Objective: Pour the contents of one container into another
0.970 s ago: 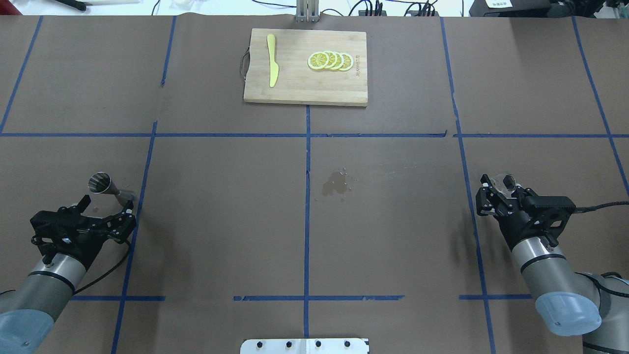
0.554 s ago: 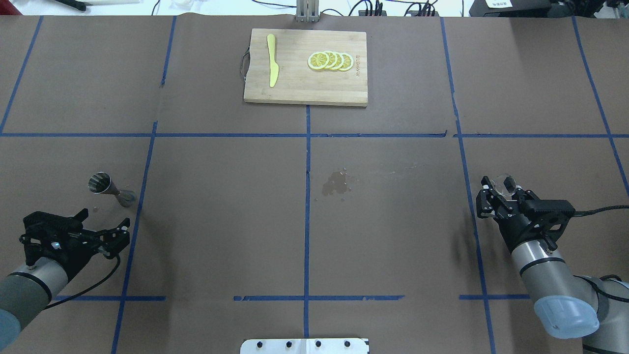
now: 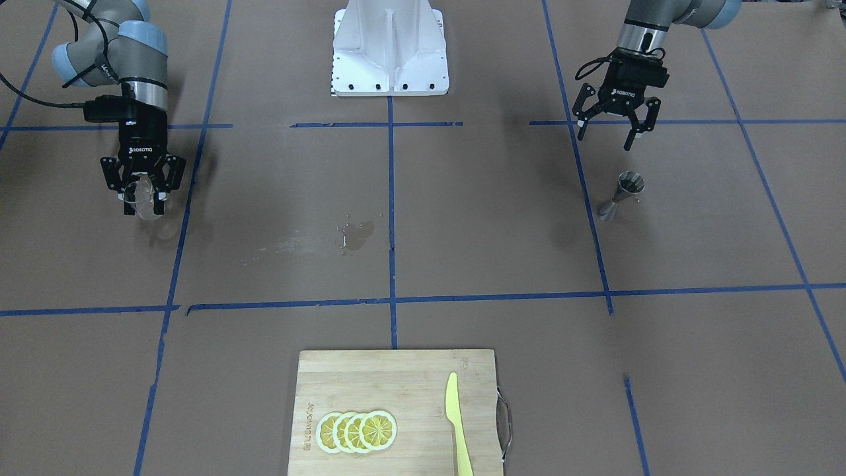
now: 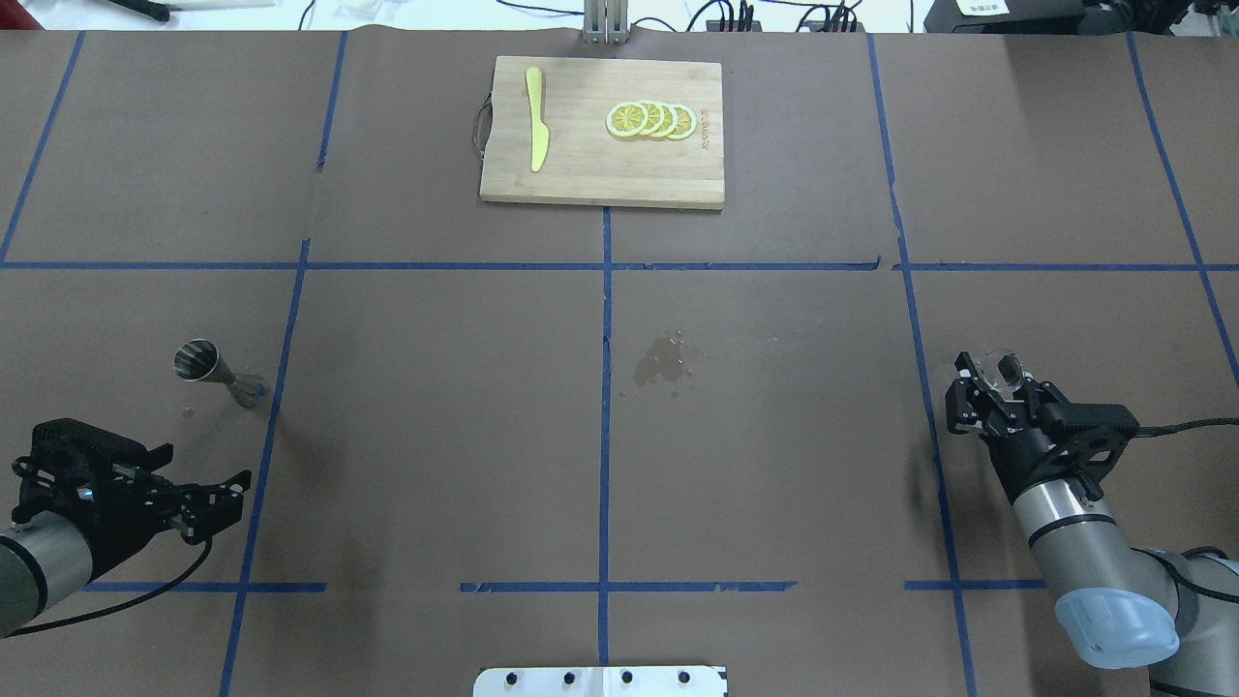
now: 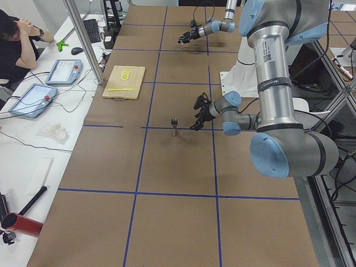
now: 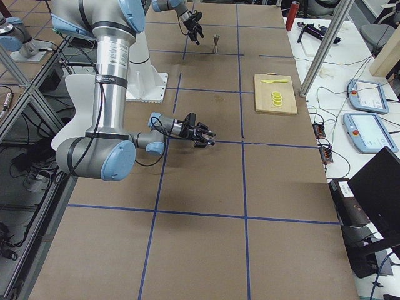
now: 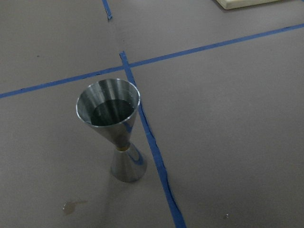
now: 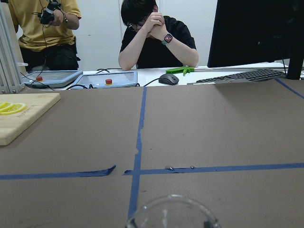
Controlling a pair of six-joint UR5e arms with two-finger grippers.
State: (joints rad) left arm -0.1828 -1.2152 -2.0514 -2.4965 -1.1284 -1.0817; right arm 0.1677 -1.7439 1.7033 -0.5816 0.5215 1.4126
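The jigger stands upright just beyond the left gripper, whose fingers are spread and empty. The right gripper, clasping the glass cup, seemingly upright, is well apart from it.

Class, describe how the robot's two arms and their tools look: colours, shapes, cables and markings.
The left arm and right arm are silver-grey tubes with pale blue caps at the joints; each upright link carries a small white label. The left tool and right tool are black and two-fingered, with white ROBOTIQ lettering on the body. A black cable runs from each wrist.
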